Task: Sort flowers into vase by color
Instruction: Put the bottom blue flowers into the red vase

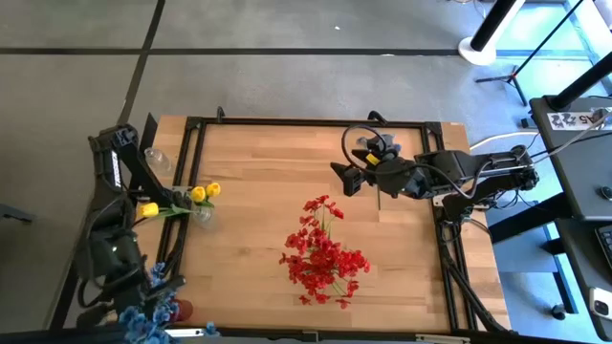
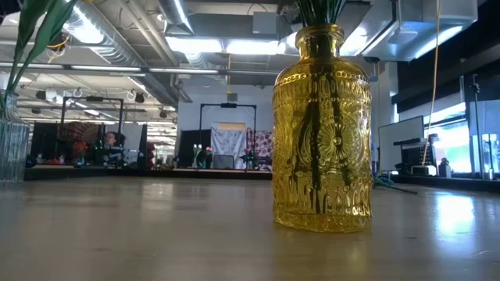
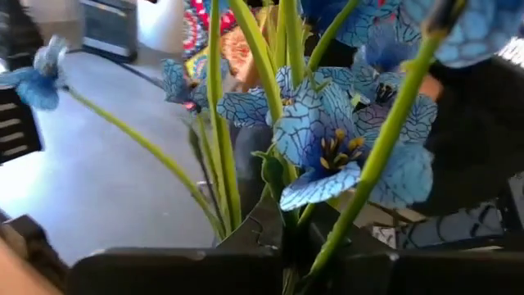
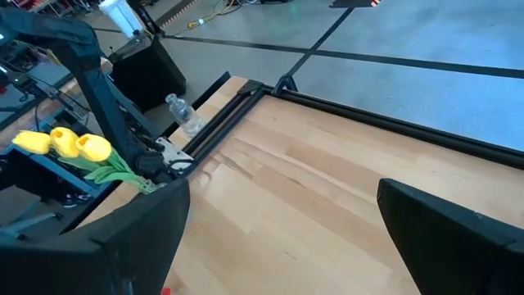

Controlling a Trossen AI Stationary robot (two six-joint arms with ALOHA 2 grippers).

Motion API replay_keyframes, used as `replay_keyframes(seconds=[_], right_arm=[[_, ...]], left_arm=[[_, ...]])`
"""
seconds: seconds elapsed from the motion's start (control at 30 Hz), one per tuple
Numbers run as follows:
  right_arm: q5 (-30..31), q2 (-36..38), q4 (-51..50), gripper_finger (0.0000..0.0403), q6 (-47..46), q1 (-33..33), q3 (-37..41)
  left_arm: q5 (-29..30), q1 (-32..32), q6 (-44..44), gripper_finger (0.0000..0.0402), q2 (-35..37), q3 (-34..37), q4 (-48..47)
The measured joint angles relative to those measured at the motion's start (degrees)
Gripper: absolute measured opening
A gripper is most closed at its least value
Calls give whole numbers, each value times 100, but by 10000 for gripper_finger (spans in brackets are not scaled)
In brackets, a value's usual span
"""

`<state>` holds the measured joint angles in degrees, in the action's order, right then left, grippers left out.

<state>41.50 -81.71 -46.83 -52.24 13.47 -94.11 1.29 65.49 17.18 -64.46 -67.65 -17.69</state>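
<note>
The blue flowers point(image 3: 327, 147) fill the left wrist view, and my left gripper point(image 3: 282, 254) is shut on their green stems. In the high view this bunch point(image 1: 143, 320) is at the table's near left corner, over its edge. The red flowers point(image 1: 323, 253) stand in a yellow glass vase point(image 2: 322, 133) at the table's middle. The yellow flowers point(image 1: 199, 195) stand in a clear vase point(image 1: 203, 216) at the left. My right gripper point(image 1: 349, 178) is open and empty above the far right part of the table, clear of the red flowers. My left gripper pinches the blue flowers' green stems point(image 3: 288, 233) between its two fingers, low on the stems. Several stems pass through the hold. The blooms stand out beyond the fingers, lifted clear of the table.
A second small clear vase point(image 1: 158, 159) is near the table's far left edge; it also shows in the right wrist view point(image 4: 184, 115). A black frame point(image 1: 316, 122) runs around the table. Bare wood point(image 1: 268, 162) lies between the yellow flowers and my right gripper.
</note>
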Motion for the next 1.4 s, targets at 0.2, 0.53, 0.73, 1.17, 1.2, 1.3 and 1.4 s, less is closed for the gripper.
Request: replay_keyframes(seconds=[0.2,0.53,0.73,1.17,1.2,1.3,1.4], right_arm=[[119,0,-73,392,21,0,0],[297,0,-97,392,-30,0,0],[306,0,-87,392,-39,-13,0],[225,-31,-96,392,-191,-275,0],[177,-35,-94,392,-198,-275,2],[144,-90,-78,392,-200,-275,2],[143,-124,-79,392,-200,-275,4]], left_arm=[[-667,-388,2,7,289,351,408],[-454,-92,8,7,549,849,498],[-393,-52,32,7,963,1611,1261],[-389,-36,148,7,1390,1820,424],[-383,-10,112,7,1390,1822,402],[-341,60,39,7,1391,1821,375],[-332,100,39,7,1390,1822,345]])
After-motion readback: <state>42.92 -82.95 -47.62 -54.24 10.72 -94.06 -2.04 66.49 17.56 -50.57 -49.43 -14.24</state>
